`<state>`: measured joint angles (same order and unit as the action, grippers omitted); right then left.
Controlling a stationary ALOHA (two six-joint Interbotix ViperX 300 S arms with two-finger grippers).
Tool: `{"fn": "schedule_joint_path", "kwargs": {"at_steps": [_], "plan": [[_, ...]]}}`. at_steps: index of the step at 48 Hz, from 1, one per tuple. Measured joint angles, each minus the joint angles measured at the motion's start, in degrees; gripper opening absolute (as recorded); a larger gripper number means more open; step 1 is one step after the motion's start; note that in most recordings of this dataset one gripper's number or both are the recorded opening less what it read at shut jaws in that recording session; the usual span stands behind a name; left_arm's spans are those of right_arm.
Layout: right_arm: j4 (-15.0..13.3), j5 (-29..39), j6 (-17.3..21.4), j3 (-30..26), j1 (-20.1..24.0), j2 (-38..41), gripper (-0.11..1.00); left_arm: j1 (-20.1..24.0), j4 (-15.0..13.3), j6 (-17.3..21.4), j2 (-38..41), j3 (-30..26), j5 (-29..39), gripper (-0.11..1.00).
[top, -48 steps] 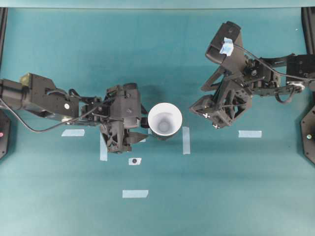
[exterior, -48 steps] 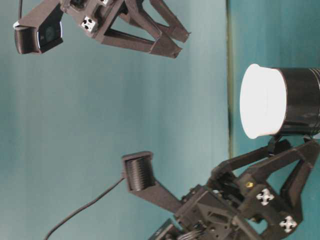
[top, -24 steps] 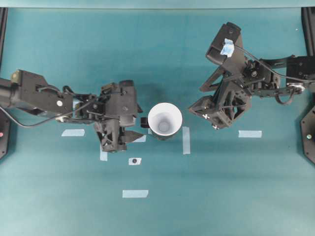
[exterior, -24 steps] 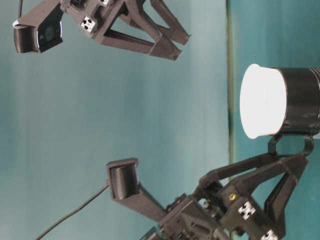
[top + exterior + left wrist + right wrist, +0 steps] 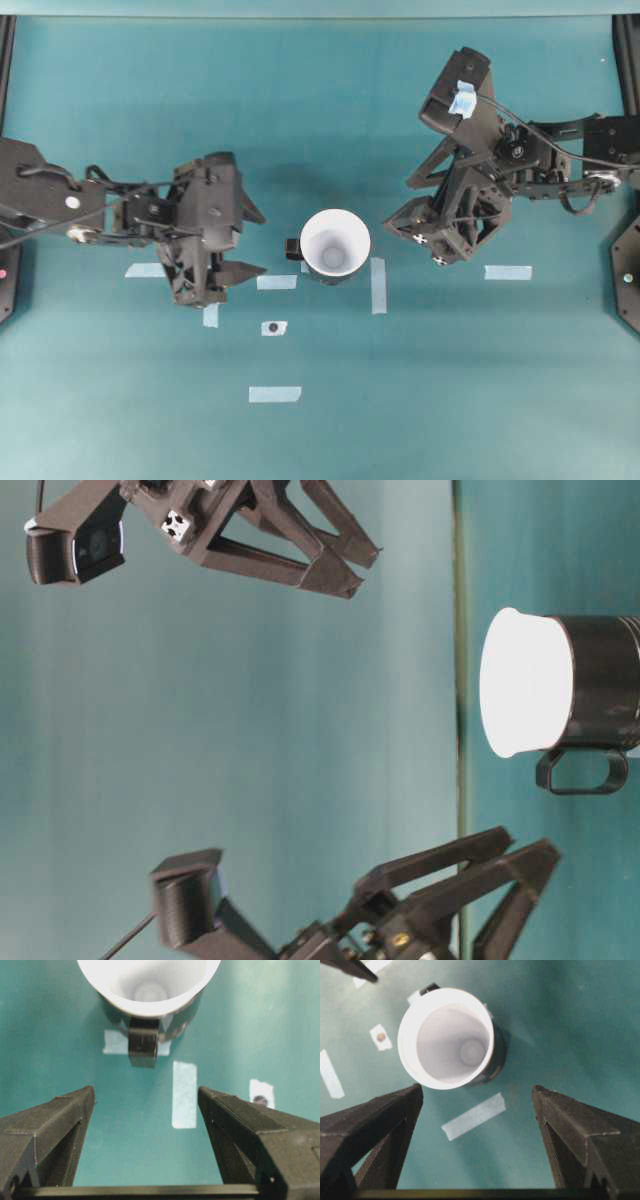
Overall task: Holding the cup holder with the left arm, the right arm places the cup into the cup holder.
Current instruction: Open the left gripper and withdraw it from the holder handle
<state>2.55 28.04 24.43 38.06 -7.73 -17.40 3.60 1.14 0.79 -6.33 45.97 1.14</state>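
Overhead view, left end effector (image 5: 252, 243) wide open, empty, backed away from cup holder (image 5: 296, 249), cup (image 5: 335, 243) seated inside

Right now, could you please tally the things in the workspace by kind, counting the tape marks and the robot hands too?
Cup, white: 1
Cup holder, black: 1
Robot hands, left hand and right hand, both open: 2
Tape marks showing clearly from overhead: 7
Total: 11
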Motion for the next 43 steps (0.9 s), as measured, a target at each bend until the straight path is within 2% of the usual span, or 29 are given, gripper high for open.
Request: {"fn": "schedule_joint_path", "kwargs": {"at_steps": [43], "plan": [[-0.1, -0.1, 0.0, 0.2, 0.1, 0.0, 0.92, -0.6, -0.1, 0.1, -1.8, 1.1, 0.1, 0.89]]}}
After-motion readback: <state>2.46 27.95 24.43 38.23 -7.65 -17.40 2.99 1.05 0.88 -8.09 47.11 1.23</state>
